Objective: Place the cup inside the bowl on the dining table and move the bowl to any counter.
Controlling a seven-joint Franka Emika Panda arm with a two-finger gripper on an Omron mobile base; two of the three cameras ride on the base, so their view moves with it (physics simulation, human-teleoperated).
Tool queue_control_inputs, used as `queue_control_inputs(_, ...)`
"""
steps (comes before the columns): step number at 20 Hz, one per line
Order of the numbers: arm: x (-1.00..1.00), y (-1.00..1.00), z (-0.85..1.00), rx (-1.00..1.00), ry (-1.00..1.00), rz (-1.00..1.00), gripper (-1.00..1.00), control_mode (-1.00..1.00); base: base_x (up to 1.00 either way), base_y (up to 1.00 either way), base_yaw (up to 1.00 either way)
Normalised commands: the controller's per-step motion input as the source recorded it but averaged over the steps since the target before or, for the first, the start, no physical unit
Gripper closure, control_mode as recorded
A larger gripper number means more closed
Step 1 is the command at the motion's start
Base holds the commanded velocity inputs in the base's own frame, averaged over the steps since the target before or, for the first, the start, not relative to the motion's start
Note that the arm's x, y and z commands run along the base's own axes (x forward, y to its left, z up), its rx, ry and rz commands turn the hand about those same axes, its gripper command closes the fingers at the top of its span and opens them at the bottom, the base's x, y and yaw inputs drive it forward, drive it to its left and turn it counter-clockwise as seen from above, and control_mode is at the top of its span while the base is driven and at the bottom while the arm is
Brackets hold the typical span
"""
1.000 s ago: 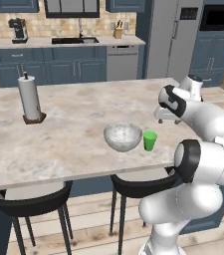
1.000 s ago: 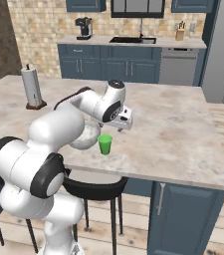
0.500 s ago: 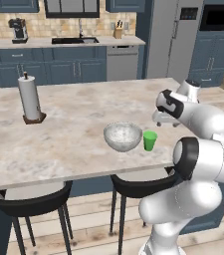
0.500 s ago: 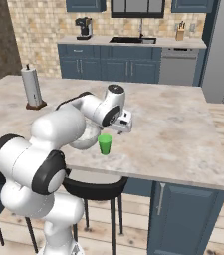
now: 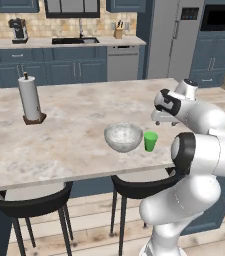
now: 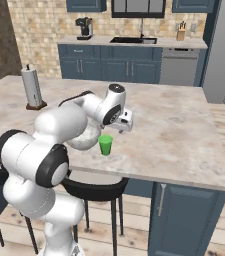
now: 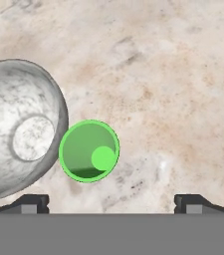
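The green cup (image 5: 150, 141) (image 6: 105, 145) stands upright on the dining table (image 5: 74, 145), just right of the speckled bowl (image 5: 123, 137) and almost touching it. In the right base view my arm covers part of the bowl (image 6: 86, 139). My gripper (image 5: 162, 121) (image 6: 125, 128) hangs a little above the table, just beyond the cup, pointing down. From the hand view I look straight into the empty cup (image 7: 88, 151), with the bowl (image 7: 19, 129) at its left. The gripper (image 7: 111, 204) is open, its fingertips (image 7: 31, 201) wide apart with nothing between them.
A paper towel roll on a holder (image 5: 30, 97) (image 6: 32, 87) stands at the table's left. Black stools (image 5: 34, 202) (image 5: 144, 182) sit under the near edge. The counter (image 5: 66, 42) with sink and coffee maker runs along the back wall.
The hand has drifted slightly lower and closer to the cup. Cup and bowl have not moved.
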Motion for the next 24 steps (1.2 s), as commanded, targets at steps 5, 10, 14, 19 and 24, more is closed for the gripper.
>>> queue_control_inputs(5,0.01,0.0,-0.03,0.0,0.0,0.0,-1.0,-1.0,0.0,0.0,0.0)
queue_control_inputs(10,0.0,0.02,-0.14,0.0,0.0,0.0,-1.0,-1.0,0.0,0.0,0.0)
queue_control_inputs(14,0.0,0.12,-0.15,0.0,0.0,0.0,-1.0,-1.0,0.0,0.0,0.0)
queue_control_inputs(19,0.0,0.12,-0.15,0.0,0.0,0.0,-1.0,-1.0,0.0,0.0,0.0)
queue_control_inputs(24,0.0,0.01,-0.16,0.0,0.0,0.0,-1.0,-1.0,0.0,0.0,0.0)
